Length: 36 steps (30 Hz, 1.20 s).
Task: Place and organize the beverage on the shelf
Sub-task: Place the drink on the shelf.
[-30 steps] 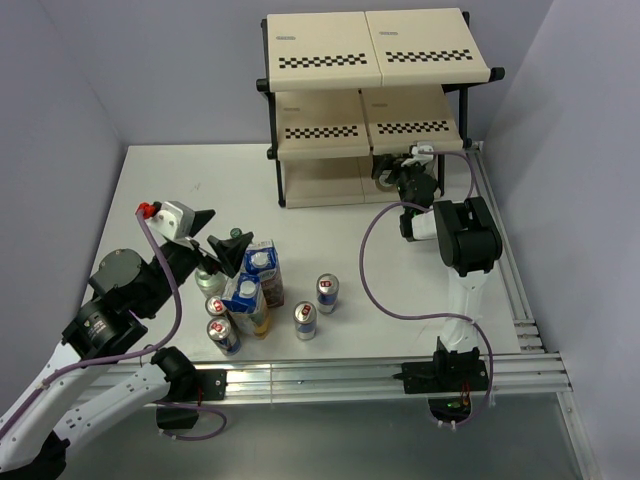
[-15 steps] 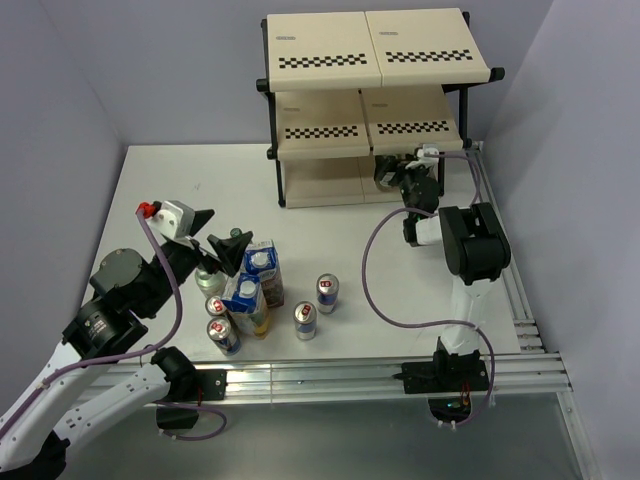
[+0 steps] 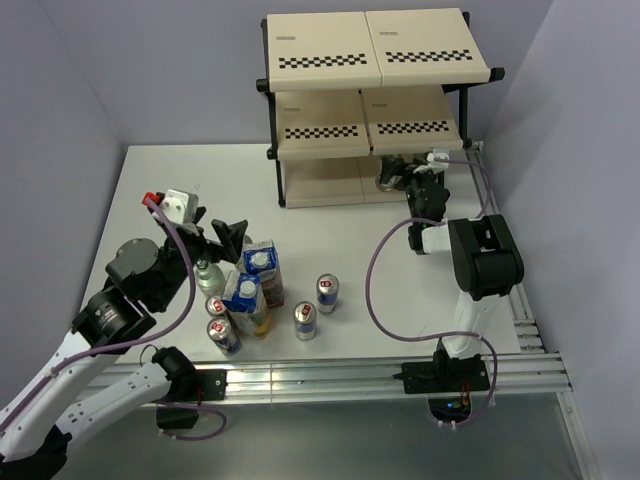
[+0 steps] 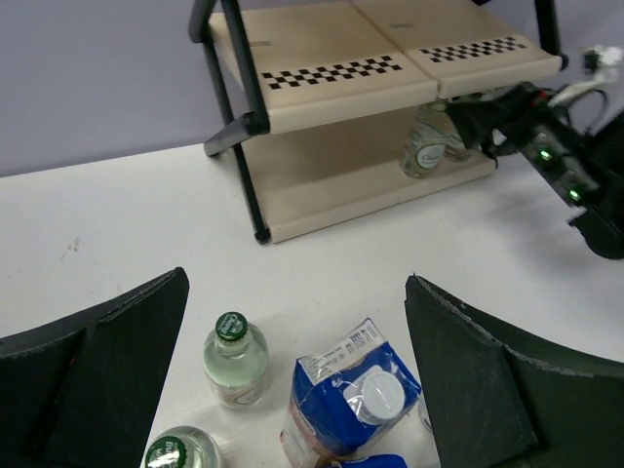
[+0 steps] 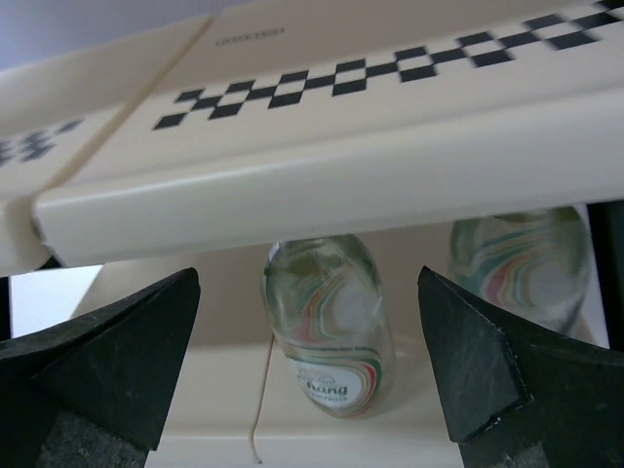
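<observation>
The shelf (image 3: 372, 60) stands at the back of the table. My right gripper (image 3: 402, 172) is open at the right end of its bottom tier. In the right wrist view a clear bottle (image 5: 327, 322) stands on that tier between my wide fingers (image 5: 107, 361), untouched, and a second bottle (image 5: 517, 263) stands to its right. My left gripper (image 3: 215, 233) is open and empty above the drinks on the table. Below it are two clear bottles (image 4: 234, 361) (image 4: 171, 455) and the blue and white carton (image 4: 356, 400). The yellow carton (image 3: 245, 298) and several cans (image 3: 327, 292) stand nearby.
The shelf's black frame post (image 4: 244, 146) stands at its front left corner. Aluminium rails (image 3: 340, 378) run along the near edge and down the right side of the table. The right arm's purple cable (image 3: 372, 280) loops over the table.
The right arm has drawn back a little from the bottom tier. The left wrist has shifted a little back and to the right above the drinks.
</observation>
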Available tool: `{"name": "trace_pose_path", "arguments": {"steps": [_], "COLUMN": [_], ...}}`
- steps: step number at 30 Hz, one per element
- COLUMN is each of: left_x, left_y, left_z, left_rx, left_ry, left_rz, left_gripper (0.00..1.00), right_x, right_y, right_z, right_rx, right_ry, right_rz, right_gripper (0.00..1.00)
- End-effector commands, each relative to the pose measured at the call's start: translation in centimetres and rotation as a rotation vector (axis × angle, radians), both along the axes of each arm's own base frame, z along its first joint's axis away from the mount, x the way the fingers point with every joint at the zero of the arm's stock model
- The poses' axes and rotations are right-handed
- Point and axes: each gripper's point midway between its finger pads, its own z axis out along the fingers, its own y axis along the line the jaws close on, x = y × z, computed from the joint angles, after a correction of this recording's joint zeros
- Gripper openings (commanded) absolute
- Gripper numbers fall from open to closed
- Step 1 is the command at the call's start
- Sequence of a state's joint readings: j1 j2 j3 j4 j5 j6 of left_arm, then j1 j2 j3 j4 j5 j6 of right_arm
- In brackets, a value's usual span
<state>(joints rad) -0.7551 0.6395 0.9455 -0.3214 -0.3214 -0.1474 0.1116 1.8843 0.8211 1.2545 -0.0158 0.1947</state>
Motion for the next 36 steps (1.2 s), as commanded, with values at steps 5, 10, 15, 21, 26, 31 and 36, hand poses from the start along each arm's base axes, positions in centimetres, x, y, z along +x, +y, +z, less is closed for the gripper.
{"name": "trace_pose_path", "arguments": {"steps": [5,10,15,21,26,31,36], "left_x": [1.7,2.4,3.0,1.9,0.8,0.6,1.8], "left_y": [2.4,3.1,5.7,8.2,9.3,9.2,8.7], "left_z": [2.0,1.6,1.2,-2.2,-4.9,-8.1,-11.7], "left_rx": [-0.074,-0.089,-0.143,-0.171,-0.211,-0.195,-0.173], "left_ry": [0.016,0.057,0.139,0.313,0.384,0.458,0.542], "left_rz": [0.190,0.253,0.456,0.660,0.733,0.755,0.761], "left_gripper": [0.99,1.00,0.99,0.99,0.99,0.99,0.99], "right_x": [-2.8,-3.3,-4.7,-8.6,-13.0,-16.9,-19.6], "right_y": [0.0,0.4,1.2,2.1,1.1,2.9,5.7], "right_z": [5.8,5.7,4.8,6.1,7.9,11.5,14.6], "right_rx": [0.054,0.104,0.127,0.133,0.048,0.135,0.214], "right_ry": [-0.128,-0.040,0.068,0.247,0.343,0.297,0.212], "right_rz": [-0.030,-0.021,-0.005,-0.051,-0.211,-0.120,0.103], "right_gripper": [1.00,1.00,1.00,1.00,1.00,1.00,1.00]}}
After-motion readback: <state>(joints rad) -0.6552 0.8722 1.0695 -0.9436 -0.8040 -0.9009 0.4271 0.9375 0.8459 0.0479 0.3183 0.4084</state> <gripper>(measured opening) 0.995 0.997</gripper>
